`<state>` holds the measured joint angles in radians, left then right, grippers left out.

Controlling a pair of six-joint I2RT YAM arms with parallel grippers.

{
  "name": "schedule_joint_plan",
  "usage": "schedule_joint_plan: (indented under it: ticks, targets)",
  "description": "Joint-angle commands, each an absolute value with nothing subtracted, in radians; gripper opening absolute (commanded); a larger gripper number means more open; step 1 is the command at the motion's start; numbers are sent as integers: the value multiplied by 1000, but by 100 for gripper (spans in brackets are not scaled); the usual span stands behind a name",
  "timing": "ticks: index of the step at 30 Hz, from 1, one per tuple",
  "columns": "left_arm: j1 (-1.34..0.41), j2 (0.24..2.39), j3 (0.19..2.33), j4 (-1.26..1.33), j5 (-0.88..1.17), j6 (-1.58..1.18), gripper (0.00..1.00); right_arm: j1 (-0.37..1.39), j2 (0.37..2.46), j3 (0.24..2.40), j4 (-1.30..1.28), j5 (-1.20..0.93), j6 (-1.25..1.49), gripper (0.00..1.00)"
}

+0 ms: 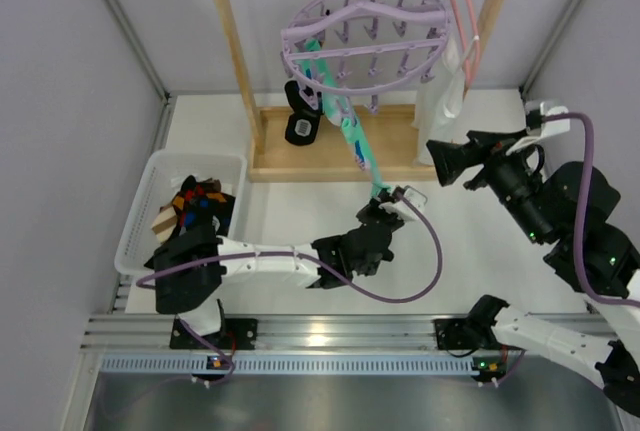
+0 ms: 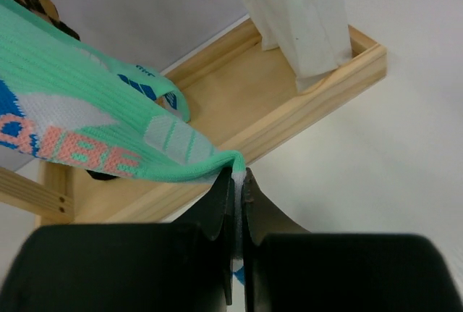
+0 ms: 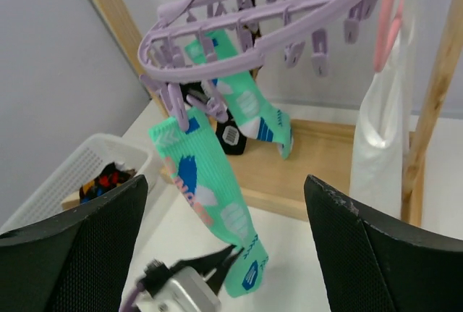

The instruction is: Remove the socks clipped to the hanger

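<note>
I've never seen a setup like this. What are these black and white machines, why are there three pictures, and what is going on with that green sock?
These are two robot arms bolted to a table's near edge. One picture looks down from above; the other two come from cameras on each arm's wrist.

On the table stands a wooden rack with a round lilac hanger full of clip pegs. A mint-green sock is clipped to it, and another one hangs behind. A white garment hangs on a pink hanger. A white basket at the left holds socks already.

The left claw is shut on the mint-green sock's lower end. The right claw is open, holding nothing, facing the hanger.
</note>
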<state>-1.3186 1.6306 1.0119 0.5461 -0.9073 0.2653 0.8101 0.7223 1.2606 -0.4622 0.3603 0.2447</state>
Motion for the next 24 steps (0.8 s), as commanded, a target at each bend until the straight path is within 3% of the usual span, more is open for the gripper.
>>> schedule_joint_plan:
  ticks: [1, 5, 9, 16, 24]
  targets:
    - [-1325, 1704, 1103, 591, -976, 405, 0, 802, 799, 1440, -604, 466, 213, 84]
    - [-1327, 1781, 1176, 592, -974, 471, 0, 802, 1038, 1650, -791, 482, 213, 83]
    - [-1327, 1871, 1282, 592, -977, 563, 0, 807, 1236, 1874, -891, 446, 200, 74]
    - [-1331, 1962, 1376, 591, -968, 650, 0, 876, 1469, 1994, -882, 550, 97, 71]
    - [-1333, 1999, 1405, 591, -957, 672, 0, 897, 1565, 2013, -822, 664, -26, 68]
